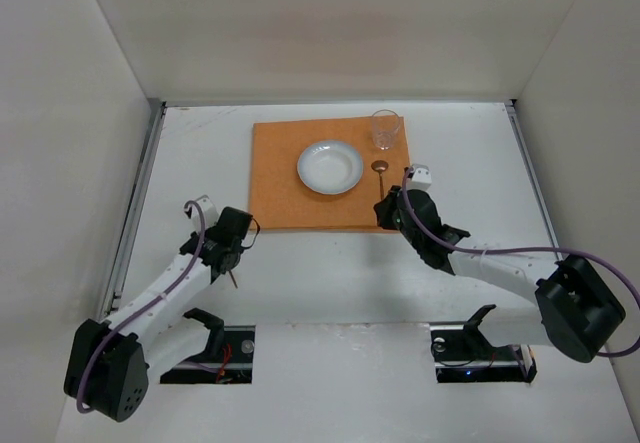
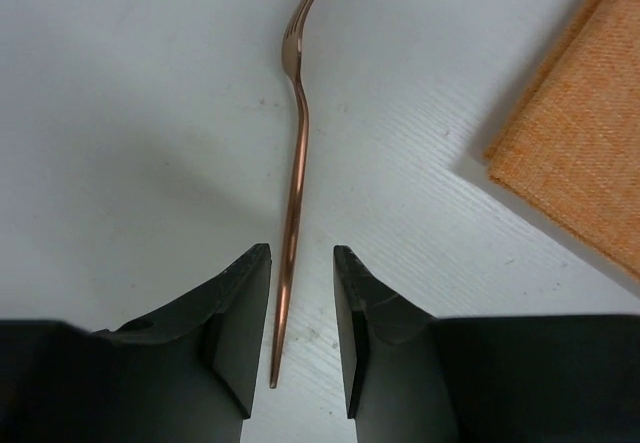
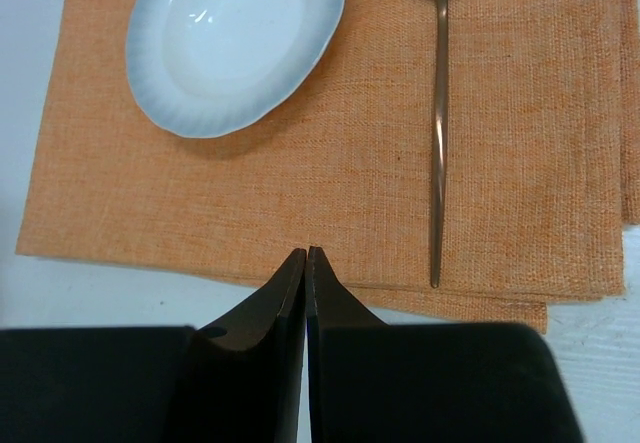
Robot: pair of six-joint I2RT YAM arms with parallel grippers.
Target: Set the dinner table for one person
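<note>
On the white dinner table [image 1: 330, 283] lies an orange mat [image 1: 280, 183] with a white plate [image 1: 330, 167], a clear glass [image 1: 385, 129] and a copper spoon [image 1: 381, 169] on it. A copper fork [image 2: 296, 163] lies flat on the bare table left of the mat [image 2: 580, 153]. My left gripper [image 2: 301, 249] straddles the fork's handle end, jaws partly apart, the handle nearer the left finger with a gap on the right. My right gripper [image 3: 306, 253] is shut on nothing, hovering at the mat's near edge [image 3: 300, 183], left of the spoon [image 3: 439, 143] and below the plate [image 3: 235, 33].
Thin metal rails [image 1: 140, 193] run along the table's sides, and white walls enclose it. Both arm bases [image 1: 470, 348] sit at the near edge. Bare tabletop [image 2: 130, 113] spreads left of the fork.
</note>
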